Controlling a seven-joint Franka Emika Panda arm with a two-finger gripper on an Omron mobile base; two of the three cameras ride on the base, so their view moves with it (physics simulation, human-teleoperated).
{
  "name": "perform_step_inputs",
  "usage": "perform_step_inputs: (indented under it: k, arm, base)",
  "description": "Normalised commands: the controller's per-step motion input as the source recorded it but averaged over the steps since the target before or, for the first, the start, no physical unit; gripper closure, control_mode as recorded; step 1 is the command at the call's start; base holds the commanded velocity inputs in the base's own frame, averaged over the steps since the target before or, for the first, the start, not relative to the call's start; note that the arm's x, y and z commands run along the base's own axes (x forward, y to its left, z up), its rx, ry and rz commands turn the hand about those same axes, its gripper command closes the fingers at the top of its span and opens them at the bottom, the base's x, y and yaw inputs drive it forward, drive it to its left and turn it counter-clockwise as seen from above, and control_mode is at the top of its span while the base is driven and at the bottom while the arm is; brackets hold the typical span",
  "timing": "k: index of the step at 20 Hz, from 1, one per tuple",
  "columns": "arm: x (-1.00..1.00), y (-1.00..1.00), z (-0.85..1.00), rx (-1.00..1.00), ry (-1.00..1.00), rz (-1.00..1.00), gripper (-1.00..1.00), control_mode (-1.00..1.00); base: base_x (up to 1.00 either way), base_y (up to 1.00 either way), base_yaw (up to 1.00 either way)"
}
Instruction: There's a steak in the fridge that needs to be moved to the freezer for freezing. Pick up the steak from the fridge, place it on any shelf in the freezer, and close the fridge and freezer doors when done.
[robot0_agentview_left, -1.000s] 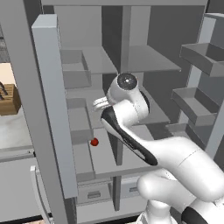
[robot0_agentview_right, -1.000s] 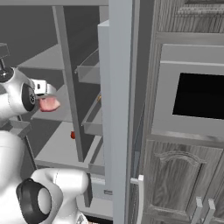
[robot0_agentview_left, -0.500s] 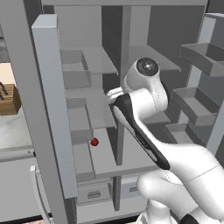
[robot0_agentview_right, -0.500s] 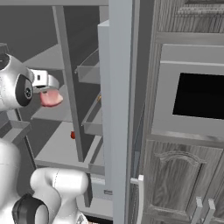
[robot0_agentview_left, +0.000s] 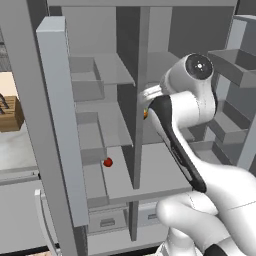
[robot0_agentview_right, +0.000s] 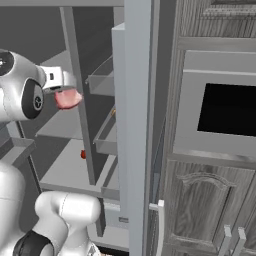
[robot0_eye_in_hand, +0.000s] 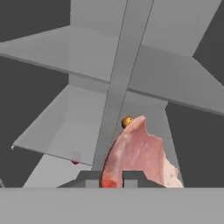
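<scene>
The steak (robot0_eye_in_hand: 140, 153), a pink-red slab with a paler edge, hangs from my gripper (robot0_eye_in_hand: 111, 177), whose jaws are shut on its lower end. In the right base view the steak (robot0_agentview_right: 67, 98) sticks out of the hand, in front of the open two-door unit, at mid-shelf height near its central divider (robot0_agentview_left: 139, 100). The gripper (robot0_agentview_right: 62, 92) sits just above the meat. Both doors stand open with their fronts turned away, so I cannot tell the fridge half from the freezer half. Light grey shelves (robot0_eye_in_hand: 65, 118) lie on either side of the divider (robot0_eye_in_hand: 116, 96).
A small red ball (robot0_agentview_left: 107, 162) rests on a lower shelf left of the divider. A small orange ball (robot0_eye_in_hand: 127, 121) sits by the divider, just behind the steak. The left door (robot0_agentview_left: 60, 125) and the right door with bins (robot0_agentview_left: 235, 100) flank the arm. Wooden oven cabinets (robot0_agentview_right: 225, 110) stand to the right.
The arm has swung right and risen with the steak, from in front of the left half towards the central divider. The gripper has stayed shut on the meat.
</scene>
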Motion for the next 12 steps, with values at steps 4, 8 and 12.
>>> perform_step_inputs:
  k: [4,8,12]
  arm:
    - [0.00,-0.31,0.45,-0.13,-0.04,0.03,1.00,-1.00]
    - [0.00,-0.38,0.37,-0.18,0.00,0.11,1.00,-1.00]
    - [-0.01,-0.34,0.34,-0.23,0.03,0.20,1.00,-1.00]
  base:
    - [0.00,0.00,0.00]
    - [0.00,0.00,0.00]
    - [0.00,0.00,0.00]
